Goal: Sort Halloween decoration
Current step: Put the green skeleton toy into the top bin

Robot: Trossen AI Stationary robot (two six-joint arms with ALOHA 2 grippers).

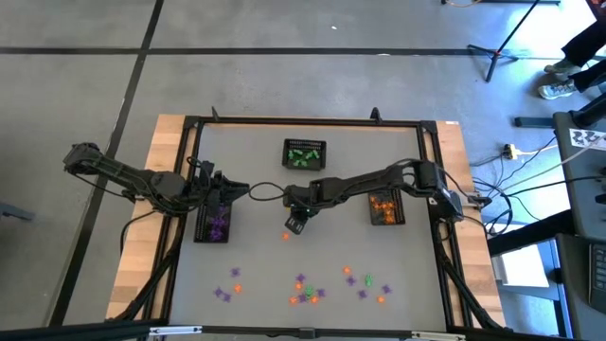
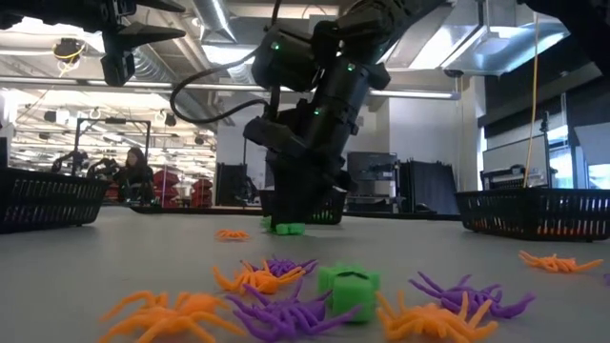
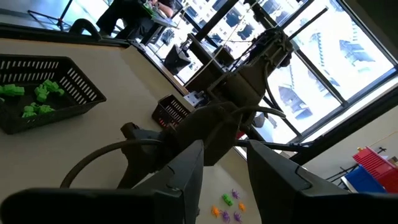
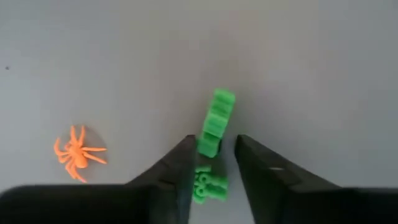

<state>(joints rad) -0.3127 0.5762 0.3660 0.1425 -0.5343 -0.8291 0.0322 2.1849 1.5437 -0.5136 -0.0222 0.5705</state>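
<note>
My right gripper [image 4: 214, 142] points steeply down at the middle of the table [image 1: 296, 225], open. A small green Halloween decoration [image 4: 216, 121] lies flat on the table with one end between the fingertips. A second green bit [image 4: 208, 186] shows farther back between the fingers. An orange spider [image 4: 78, 152] lies on the table beside the gripper. My left gripper [image 3: 225, 149] hovers open and level above the basket with purple pieces [image 1: 216, 225], with nothing between its fingers. My right gripper comes at the green decoration from above, slanting. The piece's near end [image 4: 208, 146] sits between the two fingertips, and the fingers lie along the piece. The piece rests on the table. Whether the fingers touch it, I cannot tell.
A basket with green pieces [image 1: 305, 154] stands at the far middle and a basket with orange pieces [image 1: 385, 207] at the right. Several purple, orange and green trinkets [image 1: 308, 287] lie scattered along the near edge. People stand in the room beyond the table.
</note>
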